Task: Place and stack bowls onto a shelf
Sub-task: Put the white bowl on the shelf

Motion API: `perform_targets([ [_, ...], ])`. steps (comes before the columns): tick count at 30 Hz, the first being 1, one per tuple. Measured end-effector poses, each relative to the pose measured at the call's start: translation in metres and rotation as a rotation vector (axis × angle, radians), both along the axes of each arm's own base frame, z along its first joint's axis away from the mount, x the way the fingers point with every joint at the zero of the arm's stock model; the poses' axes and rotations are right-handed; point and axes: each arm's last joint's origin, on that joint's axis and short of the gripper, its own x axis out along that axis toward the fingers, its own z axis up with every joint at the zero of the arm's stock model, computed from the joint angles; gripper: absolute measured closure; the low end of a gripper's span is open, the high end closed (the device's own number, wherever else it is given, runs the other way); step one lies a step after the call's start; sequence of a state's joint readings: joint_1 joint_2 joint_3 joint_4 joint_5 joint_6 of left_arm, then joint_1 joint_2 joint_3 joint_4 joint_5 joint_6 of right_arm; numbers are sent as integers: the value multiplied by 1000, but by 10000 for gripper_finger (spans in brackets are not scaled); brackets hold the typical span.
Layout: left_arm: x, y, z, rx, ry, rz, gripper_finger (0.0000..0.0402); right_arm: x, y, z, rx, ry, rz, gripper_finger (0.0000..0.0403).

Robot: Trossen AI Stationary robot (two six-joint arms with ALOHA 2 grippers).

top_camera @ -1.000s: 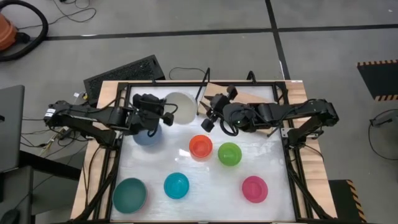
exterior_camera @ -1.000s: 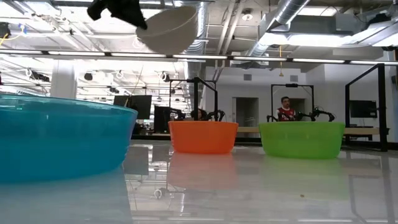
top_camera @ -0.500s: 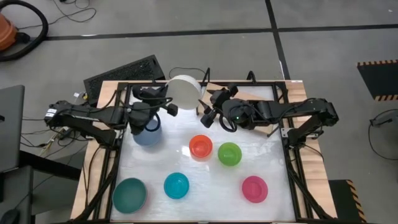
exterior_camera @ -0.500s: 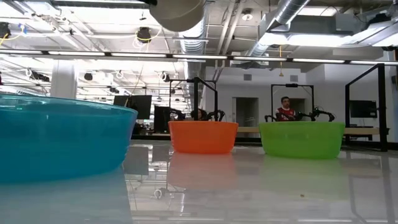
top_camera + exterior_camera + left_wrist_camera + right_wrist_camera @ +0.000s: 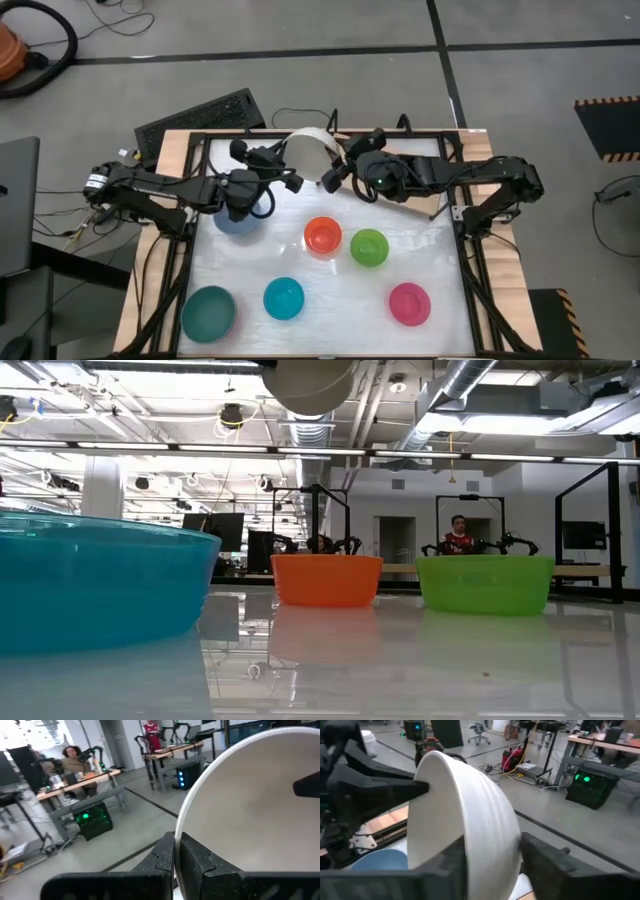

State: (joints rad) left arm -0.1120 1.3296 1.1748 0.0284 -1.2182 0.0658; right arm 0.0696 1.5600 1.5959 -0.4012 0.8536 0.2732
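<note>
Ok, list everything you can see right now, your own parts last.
White bowl: one, lifted at the table's far edge, tilted, between both claws.
Orange bowl: one, table centre.
Green bowl: one, beside the orange bowl.
Blue bowl: one, near edge.
Teal bowl: one, near left corner.
Pink bowl: one, near right.
Pale blue bowl: one, under the left arm.
Computer tower: one, black, on the floor beyond the table.
Left claw: shut on the white bowl's rim.
Right claw: fingers either side of the white bowl.
</note>
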Motion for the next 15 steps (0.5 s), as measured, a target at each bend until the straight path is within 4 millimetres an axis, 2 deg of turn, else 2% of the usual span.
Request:
perform_targets([
  [4, 0, -1, 8, -9, -33, -47, 401, -1, -3, -3, -7, 18, -42, 363],
  [5, 0, -2, 9, -12, -42, -57, 401, -1, -6, -4, -9, 28, -49, 377],
  [10, 1, -1, 9, -13, -38, -71, 388, 0, -6, -4, 0, 27, -36, 378],
  [15, -5, -7, 14, 1, -20, -138, 333, 0, -9, -6, 38, 23, -12, 378],
])
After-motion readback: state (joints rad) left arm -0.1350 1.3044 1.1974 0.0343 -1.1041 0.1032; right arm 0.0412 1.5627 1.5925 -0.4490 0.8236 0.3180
